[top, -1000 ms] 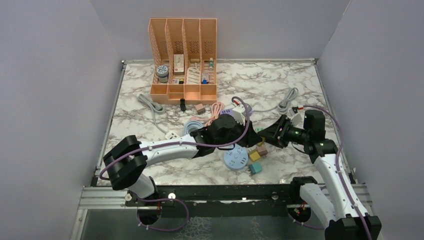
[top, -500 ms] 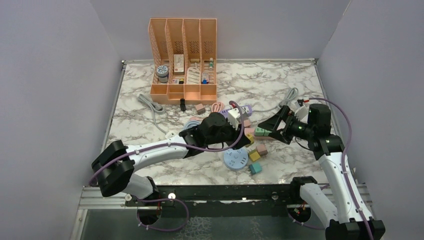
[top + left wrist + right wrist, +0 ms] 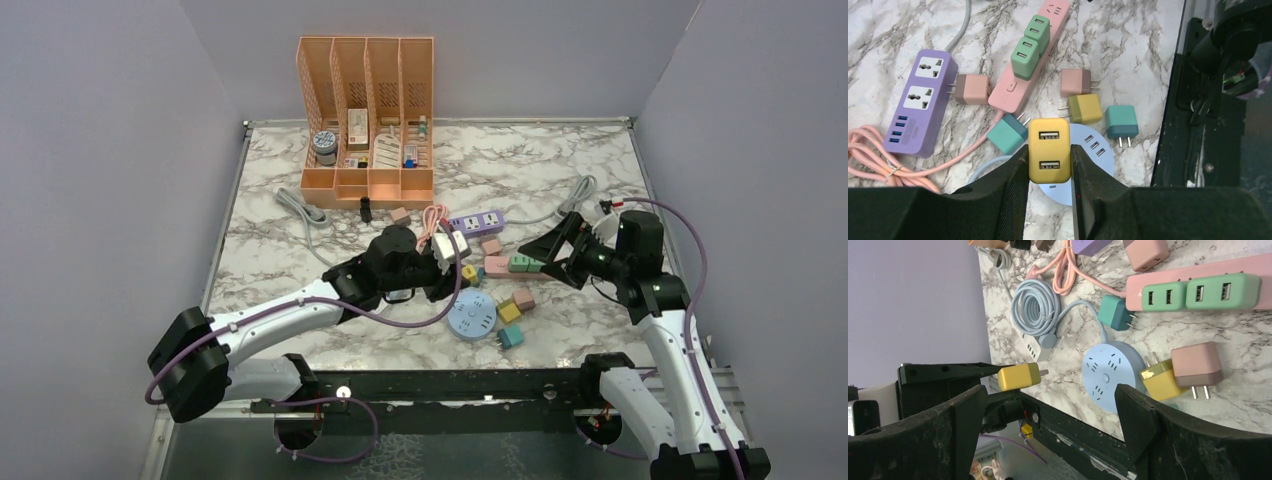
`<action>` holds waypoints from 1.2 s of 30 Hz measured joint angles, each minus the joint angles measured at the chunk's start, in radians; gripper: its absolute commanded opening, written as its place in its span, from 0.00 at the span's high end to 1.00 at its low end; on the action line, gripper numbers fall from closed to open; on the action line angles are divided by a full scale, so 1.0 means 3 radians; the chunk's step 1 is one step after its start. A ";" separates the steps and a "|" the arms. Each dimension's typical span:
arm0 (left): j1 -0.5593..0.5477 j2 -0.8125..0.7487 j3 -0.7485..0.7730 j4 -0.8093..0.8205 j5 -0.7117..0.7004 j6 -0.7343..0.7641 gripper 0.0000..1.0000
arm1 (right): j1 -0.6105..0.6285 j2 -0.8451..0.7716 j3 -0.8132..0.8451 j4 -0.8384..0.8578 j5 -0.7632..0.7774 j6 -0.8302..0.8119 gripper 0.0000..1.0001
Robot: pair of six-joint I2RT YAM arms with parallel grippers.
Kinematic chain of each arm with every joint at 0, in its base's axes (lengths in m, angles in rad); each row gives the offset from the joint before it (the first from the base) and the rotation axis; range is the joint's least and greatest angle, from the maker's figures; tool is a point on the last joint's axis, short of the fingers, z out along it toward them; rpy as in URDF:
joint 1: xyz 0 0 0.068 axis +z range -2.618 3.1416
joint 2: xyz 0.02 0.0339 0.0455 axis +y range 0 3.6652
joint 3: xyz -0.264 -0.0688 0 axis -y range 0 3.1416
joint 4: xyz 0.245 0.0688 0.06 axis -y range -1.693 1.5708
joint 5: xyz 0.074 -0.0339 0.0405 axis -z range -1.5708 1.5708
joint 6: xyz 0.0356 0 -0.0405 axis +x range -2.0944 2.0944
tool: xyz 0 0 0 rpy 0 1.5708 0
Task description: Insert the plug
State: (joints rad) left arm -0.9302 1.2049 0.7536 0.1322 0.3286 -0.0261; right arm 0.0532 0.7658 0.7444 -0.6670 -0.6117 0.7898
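My left gripper is shut on a yellow plug, a two-port USB charger held by its sides above the round pale-blue power strip. In the top view the left gripper hangs mid-table with the yellow plug at its tip. The right wrist view shows that plug with its prongs pointing right. My right gripper stands wide open and holds nothing, off to the right near the pink power strip. Its fingers frame the round strip.
A pink strip carries two green chargers. A purple strip lies to its left with a brown plug beside it. Loose teal, olive-yellow and brown plugs lie around. An orange organizer stands at the back.
The right gripper opened wide and barely moved. The left arm pulled back to the left with the yellow plug still in its grip.
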 measured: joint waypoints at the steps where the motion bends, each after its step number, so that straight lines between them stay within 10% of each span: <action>1: 0.0005 -0.0004 -0.0009 -0.0013 0.0001 0.0062 1.00 | 0.0000 -0.0020 -0.0006 0.0001 0.0028 0.0001 0.01; 36: 0.0262 0.1695 0.1457 -0.1724 0.1768 0.2689 1.00 | 0.0000 -0.0132 -0.0603 0.0079 0.1049 -0.0083 0.09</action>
State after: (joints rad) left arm -0.8516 1.7134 1.1908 -0.3851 0.8589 0.7807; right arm 0.0532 0.7261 0.5636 -0.6434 -0.2970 0.7650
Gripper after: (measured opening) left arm 0.329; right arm 0.917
